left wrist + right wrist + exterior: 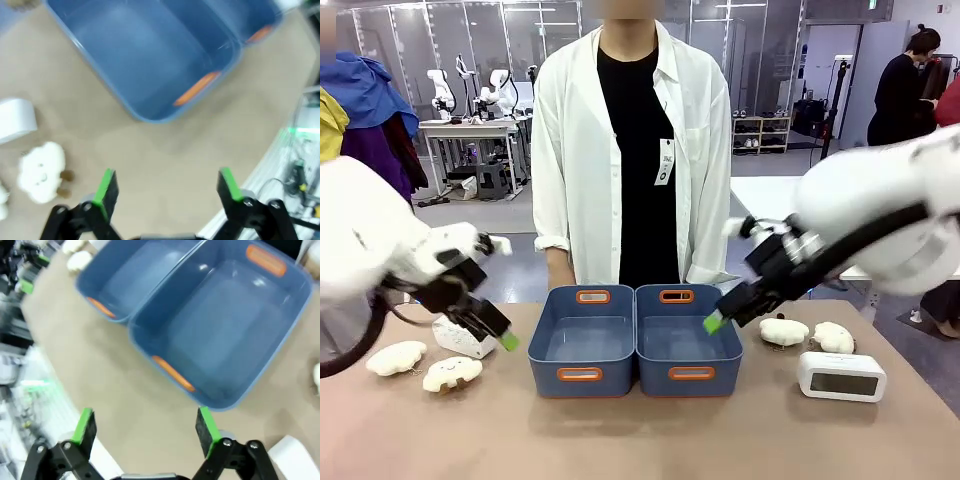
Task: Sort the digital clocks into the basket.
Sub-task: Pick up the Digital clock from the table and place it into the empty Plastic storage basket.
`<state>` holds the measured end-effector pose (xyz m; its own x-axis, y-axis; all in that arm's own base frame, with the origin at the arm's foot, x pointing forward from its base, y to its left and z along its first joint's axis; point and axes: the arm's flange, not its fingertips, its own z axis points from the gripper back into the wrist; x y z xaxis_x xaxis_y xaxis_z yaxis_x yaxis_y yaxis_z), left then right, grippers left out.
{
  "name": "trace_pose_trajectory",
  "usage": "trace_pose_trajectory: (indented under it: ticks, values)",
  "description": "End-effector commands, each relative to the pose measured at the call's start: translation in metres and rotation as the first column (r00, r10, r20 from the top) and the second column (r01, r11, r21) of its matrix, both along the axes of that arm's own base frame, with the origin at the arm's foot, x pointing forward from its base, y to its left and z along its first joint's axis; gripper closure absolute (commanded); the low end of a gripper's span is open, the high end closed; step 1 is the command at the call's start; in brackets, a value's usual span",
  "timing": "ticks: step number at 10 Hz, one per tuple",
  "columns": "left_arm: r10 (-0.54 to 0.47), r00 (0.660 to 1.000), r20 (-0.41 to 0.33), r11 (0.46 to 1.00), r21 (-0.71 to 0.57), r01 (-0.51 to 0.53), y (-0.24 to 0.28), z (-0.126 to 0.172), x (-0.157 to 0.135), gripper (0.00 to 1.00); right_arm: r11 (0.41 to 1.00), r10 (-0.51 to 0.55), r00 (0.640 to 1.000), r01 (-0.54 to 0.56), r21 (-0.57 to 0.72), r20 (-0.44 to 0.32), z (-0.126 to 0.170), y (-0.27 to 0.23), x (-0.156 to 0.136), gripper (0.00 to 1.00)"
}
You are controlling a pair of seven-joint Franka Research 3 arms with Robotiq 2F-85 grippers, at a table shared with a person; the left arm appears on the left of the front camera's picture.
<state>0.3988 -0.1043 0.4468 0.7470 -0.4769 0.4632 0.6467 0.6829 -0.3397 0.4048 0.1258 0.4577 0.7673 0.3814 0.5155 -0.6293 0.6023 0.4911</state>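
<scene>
Two blue-grey baskets stand side by side mid-table, the left basket and the right basket, both with nothing in them. One white digital clock lies at the right front. Another clock sits at the left, partly hidden behind my left arm. My left gripper hangs open just left of the left basket. In the left wrist view that gripper is over bare table, with the basket ahead and the clock at the picture's edge. My right gripper is open over the right basket's rim.
Cream cloud plush toys lie on both sides: two at the left and two at the right. A person in a white coat stands at the far edge behind the baskets. Bare tabletop runs along the front.
</scene>
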Motion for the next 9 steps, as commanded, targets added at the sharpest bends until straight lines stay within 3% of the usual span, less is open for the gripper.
trace_pose_trajectory:
  ticks: [1,2,3,5,6,7,9]
  values:
    - [-0.052,0.947,-0.316,0.917,-0.391,-0.08,0.083,0.008,0.012,0.0,0.909,-0.028,0.937,0.169,0.38,-0.349,-0.026,-0.088,0.016,0.0]
    - [-0.076,0.947,-0.312,0.769,-0.623,-0.143,0.132,0.006,0.003,0.0,0.858,-0.062,0.926,0.24,0.454,-0.374,-0.035,-0.121,0.005,0.0]
    - [-0.044,0.954,-0.298,0.657,-0.727,-0.197,0.177,-0.001,-0.013,0.0,0.771,-0.085,0.919,0.306,0.559,-0.386,-0.042,-0.164,-0.016,0.0]
    - [0.099,0.95,-0.297,0.489,-0.817,-0.306,0.269,-0.016,-0.054,0.0,0.571,-0.26,0.865,0.496,0.654,-0.429,-0.053,-0.276,-0.074,0.0]
    - [0.151,0.947,-0.283,0.411,-0.854,-0.32,0.307,-0.016,-0.075,0.0,0.52,-0.334,0.828,0.56,0.644,-0.45,-0.055,-0.315,-0.101,0.0]
    - [0.218,0.931,-0.292,0.384,-0.851,-0.357,0.335,-0.02,-0.089,0.0,0.462,-0.391,0.801,0.597,0.656,-0.454,-0.054,-0.341,-0.119,0.0]
    - [0.302,0.905,-0.3,0.344,-0.851,-0.397,0.361,-0.022,-0.103,0.0,0.447,-0.443,0.792,0.601,0.662,-0.42,-0.043,-0.354,-0.132,0.0]
